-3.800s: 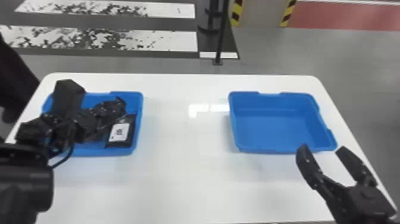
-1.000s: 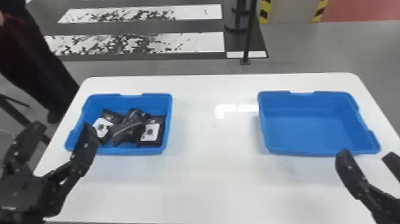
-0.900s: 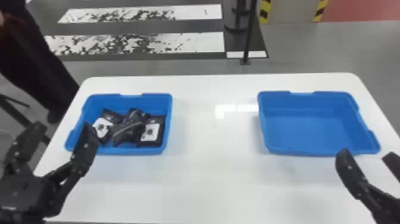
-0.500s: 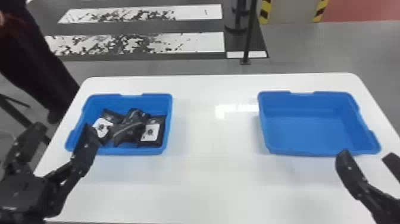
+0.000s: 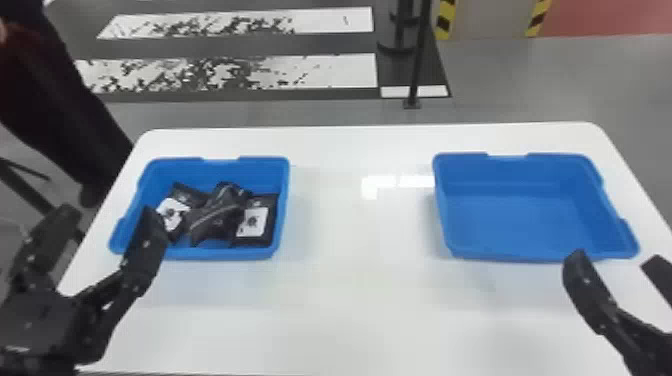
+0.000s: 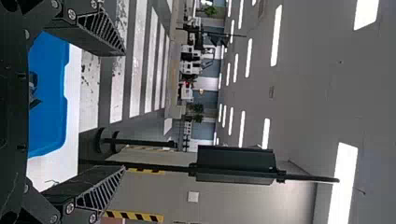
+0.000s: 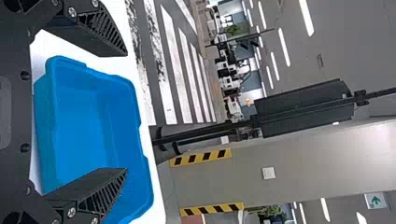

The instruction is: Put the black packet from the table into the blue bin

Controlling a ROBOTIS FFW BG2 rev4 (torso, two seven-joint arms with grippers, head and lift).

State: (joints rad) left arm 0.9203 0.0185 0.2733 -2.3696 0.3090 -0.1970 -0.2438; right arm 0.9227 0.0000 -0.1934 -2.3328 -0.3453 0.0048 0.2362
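Black packet point(image 5: 215, 220), dark-faced, and it's in the left blue bin point(image 5: 215, 253) here in the head view, lying between two white-labelled black packets point(image 5: 252, 222) and overlapping them. That bin sits on the white table point(image 5: 360, 305), with the right blue bin point(image 5: 505, 175) well apart from it on the same top. Over at the near left corner of the left bin, we have the left gripper point(image 5: 107, 217), fingers spread wide, one fingertip overlapping the bin's corner in this view. Across the table, the right gripper point(image 5: 617, 260) is spread too, near the front edge of the right bin. Now to the left wrist view: the left gripper's fingers stand well apart, with the left bin and a dark bit of packet beyond. And the right wrist view: the right gripper has a broad gap between its fingers, one finger crossing the view of the right bin's blue interior.
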